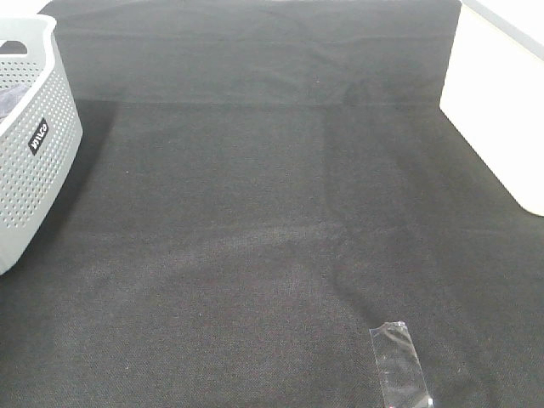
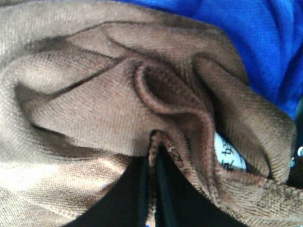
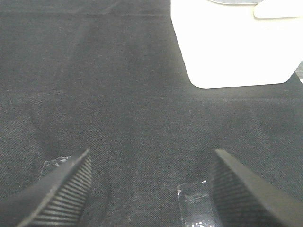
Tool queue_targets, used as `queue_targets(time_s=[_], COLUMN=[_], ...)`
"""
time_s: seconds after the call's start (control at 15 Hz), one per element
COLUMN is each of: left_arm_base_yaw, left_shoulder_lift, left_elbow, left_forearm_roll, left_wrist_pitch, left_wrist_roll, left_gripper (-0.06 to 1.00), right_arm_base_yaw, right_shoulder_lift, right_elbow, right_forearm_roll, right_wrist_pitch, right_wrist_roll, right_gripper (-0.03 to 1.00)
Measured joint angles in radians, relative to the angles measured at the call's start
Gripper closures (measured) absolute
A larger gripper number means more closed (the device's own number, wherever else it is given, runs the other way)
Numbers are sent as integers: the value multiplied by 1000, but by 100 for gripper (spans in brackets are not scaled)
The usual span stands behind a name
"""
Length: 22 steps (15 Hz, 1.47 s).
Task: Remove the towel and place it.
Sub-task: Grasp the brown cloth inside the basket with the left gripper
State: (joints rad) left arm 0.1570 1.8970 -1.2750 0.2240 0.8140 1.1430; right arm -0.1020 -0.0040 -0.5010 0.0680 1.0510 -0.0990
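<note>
Reads as a staged robot test bench in a lab, not a lived-in room. The work surface is one flat black woven cloth cover [image 1: 255, 221]. A white perforated plastic laundry basket with a black label [image 1: 38, 161] sits at the cover's left edge, and a plain white rounded block [image 1: 489, 119] stands at its right edge. Strips of clear tape [image 1: 401, 361] are stuck straight onto the cover near its front edge. The left wrist view shows a bunched brown terry towel [image 2: 85, 109] against blue fabric [image 2: 255, 33], so laundry props. Their place relative to the cover can't be told.
</note>
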Motion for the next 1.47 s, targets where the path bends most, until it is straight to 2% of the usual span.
queue_targets(time_s=[0.33,0.67,0.8,0.87,1.0,1.07,1.13,1.27,1.47], left_arm_base_yaw=[0,0,0,0,0,0,0,0,-13], left_shoulder_lift=[-56,-140,-140,-142,-148,-151,-151,-152,-169], left_elbow=[-17,-148,-192,-224,-302,-366,-400,-461,-526], left_forearm_roll=[13,-19,-33,-47,-104,-166,-213,-300,-379], left_wrist_pitch=[9,143,173,187,188,188,188,189,213], left_wrist_roll=[-44,-99,-162,-224,-352,-442,-482,-512,-521], left_gripper=[94,94,94,94,94,94,94,94,94], right_arm_base_yaw=[0,0,0,0,0,0,0,0,0], right_shoulder_lift=[0,0,0,0,0,0,0,0,38], right_elbow=[0,0,0,0,0,0,0,0,-2], right_forearm_roll=[0,0,0,0,0,0,0,9,105], right_wrist_pitch=[0,0,0,0,0,0,0,0,5], right_wrist_roll=[0,0,0,0,0,0,0,-31,-193], right_gripper=[29,29,29,29,29,29,29,29,29])
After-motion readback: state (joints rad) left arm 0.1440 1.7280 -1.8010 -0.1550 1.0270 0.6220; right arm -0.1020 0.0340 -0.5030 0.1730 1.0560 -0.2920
